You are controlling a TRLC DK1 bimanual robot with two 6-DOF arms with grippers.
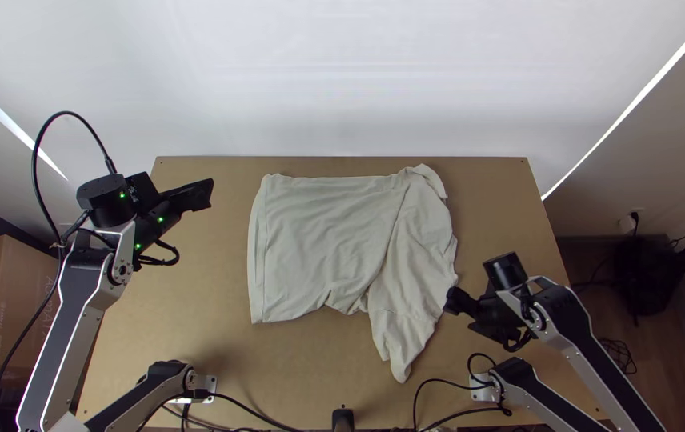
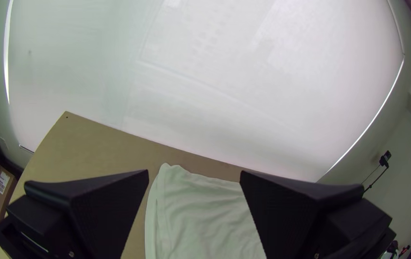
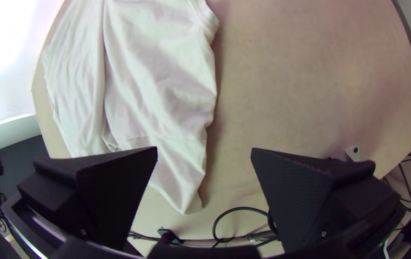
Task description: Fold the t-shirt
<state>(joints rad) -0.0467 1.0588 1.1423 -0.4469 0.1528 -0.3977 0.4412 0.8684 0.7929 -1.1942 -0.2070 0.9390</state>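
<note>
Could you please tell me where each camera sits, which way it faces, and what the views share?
Top view: fixed high over the near edge, facing steeply down at the light wooden table; the silver-and-black left arm and right arm show.
Left wrist view: on the left arm, facing across the table's far edge; its black, wide-fingered left gripper shows.
Right wrist view: on the right arm, facing down beside the cream cloth t-shirt; the black right gripper shows.
All three share table and t-shirt.

table: light wood | pale t-shirt: part folded over, creased | black cables: near edge
</note>
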